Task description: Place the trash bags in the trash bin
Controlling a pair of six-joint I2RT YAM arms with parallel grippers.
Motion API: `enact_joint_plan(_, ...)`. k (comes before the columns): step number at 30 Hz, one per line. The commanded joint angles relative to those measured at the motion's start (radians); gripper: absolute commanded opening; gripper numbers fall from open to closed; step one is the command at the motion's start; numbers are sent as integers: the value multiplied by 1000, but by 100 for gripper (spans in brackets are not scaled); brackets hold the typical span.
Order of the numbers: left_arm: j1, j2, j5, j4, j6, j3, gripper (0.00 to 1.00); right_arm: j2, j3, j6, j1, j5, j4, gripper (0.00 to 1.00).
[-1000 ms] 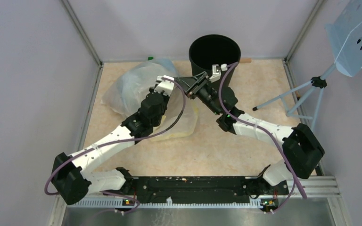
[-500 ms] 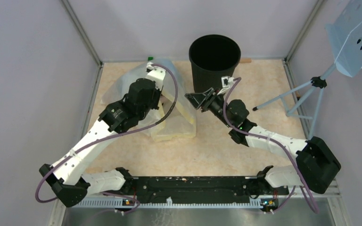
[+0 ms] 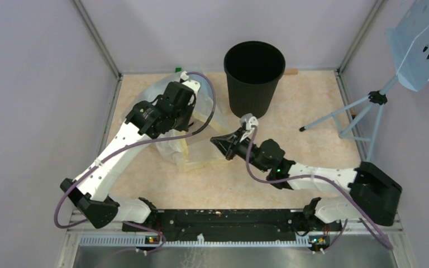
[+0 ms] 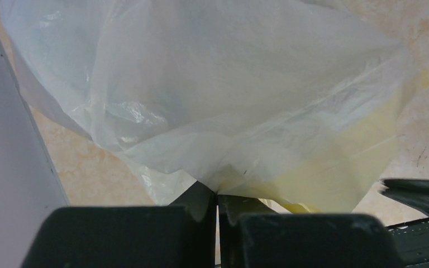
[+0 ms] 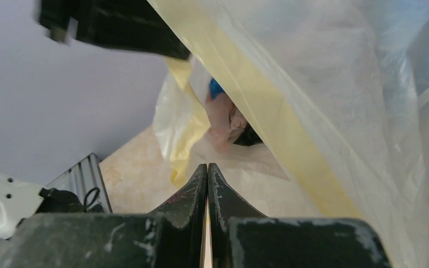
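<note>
Pale, see-through film is making up the trash bags (image 3: 201,152), which are lying heaped on the bench (image 3: 313,111), spreading from its far left corner toward the middle. From above, the trash bin (image 3: 251,100) is standing upright at the middle of the far edge, near the heap. The left arm (image 3: 111,153) is reaching over the heap, its wrist covering its fingers. The right gripper (image 3: 214,139) is pointing at the heap's near right edge, fingers clenched together.

Through the left wrist camera, the left gripper (image 4: 218,196) is showing its fingers (image 4: 195,204) clenched on a gathered fold of the film. The film is fanning out white above them and yellowish to the right, with the bench showing behind.

Through the right wrist camera, the right fingers (image 5: 192,192) are pressing flat against each other. A yellow-tinted sheet of the bags is hanging just beyond them, and crumpled pink and blue scraps (image 5: 226,120) are showing through the film.
</note>
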Motion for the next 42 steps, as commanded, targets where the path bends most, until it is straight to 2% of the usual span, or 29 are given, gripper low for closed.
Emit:
enact_joint_plan(1,4,12,-55,-88,-34,79,0,176,78,14,30,24,118,0)
enact_joint_plan(6,15,22,-170,-154,-48,70,0,405,190,-16,80,85,245,0)
enact_joint_plan(9,33,18,-241,-189,-54,65,0,527,310,-67,112,248,203,0)
enact_joint_plan(13,66,5,-253,-175,-35,32,0,651,472,-75,108,363,115,0)
enact_joint_plan(16,102,-7,-229,-136,-6,-5,0,714,559,-2,81,370,63,22)
enact_joint_plan(20,162,-34,-203,-57,42,-75,0,775,677,101,38,309,-58,37)
enact_joint_plan(21,177,-46,-193,-30,55,-91,0,787,700,102,36,315,-73,44)
enact_joint_plan(22,188,-54,-184,0,61,-106,0,801,718,99,34,326,-90,55)
enact_joint_plan(24,200,-63,-156,44,70,-125,0,829,752,97,30,337,-120,66)
enact_joint_plan(27,224,-69,-73,114,79,-164,0,872,819,105,16,313,-189,68)
enact_joint_plan(33,322,-87,75,257,84,-263,0,975,965,23,11,337,-283,69)
enact_joint_plan(34,331,-82,95,272,79,-270,0,991,981,15,9,339,-292,68)
enact_joint_plan(35,341,-77,132,288,75,-281,0,996,993,4,9,340,-299,62)
enact_joint_plan(40,387,-72,202,375,37,-356,0,904,928,-39,12,335,-265,0)
enact_joint_plan(42,410,-80,228,405,21,-377,0,841,866,-65,20,340,-246,0)
